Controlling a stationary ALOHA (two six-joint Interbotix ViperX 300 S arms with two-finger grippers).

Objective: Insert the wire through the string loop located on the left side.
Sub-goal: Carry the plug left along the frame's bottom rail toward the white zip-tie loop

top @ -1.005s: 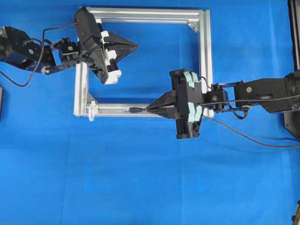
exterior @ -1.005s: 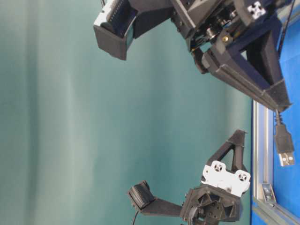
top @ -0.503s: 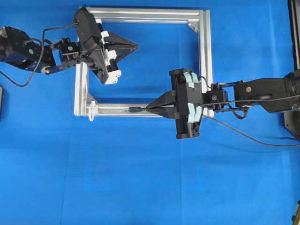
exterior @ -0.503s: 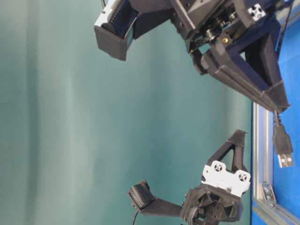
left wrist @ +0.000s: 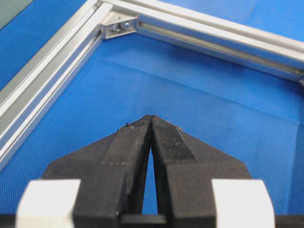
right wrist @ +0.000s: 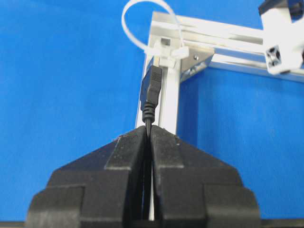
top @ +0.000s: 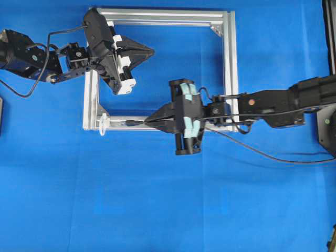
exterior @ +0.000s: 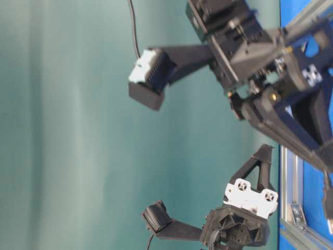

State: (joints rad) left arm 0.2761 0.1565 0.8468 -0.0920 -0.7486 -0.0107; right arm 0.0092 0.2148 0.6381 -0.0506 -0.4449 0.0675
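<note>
at eleven o'clock of the overhead view the left gripper (top: 149,51) hangs over the frame (top: 229,63), fingers pressed together on nothing. at the frame's seven o'clock corner sits the string loop (top: 103,124) — not yet threaded. toward three o'clock, our right gripper (top: 148,121) pinches the wire (top: 273,155) behind its plug (right wrist: 151,88), aimed at the loop, near but short. we judge only the final push through remains.
</note>
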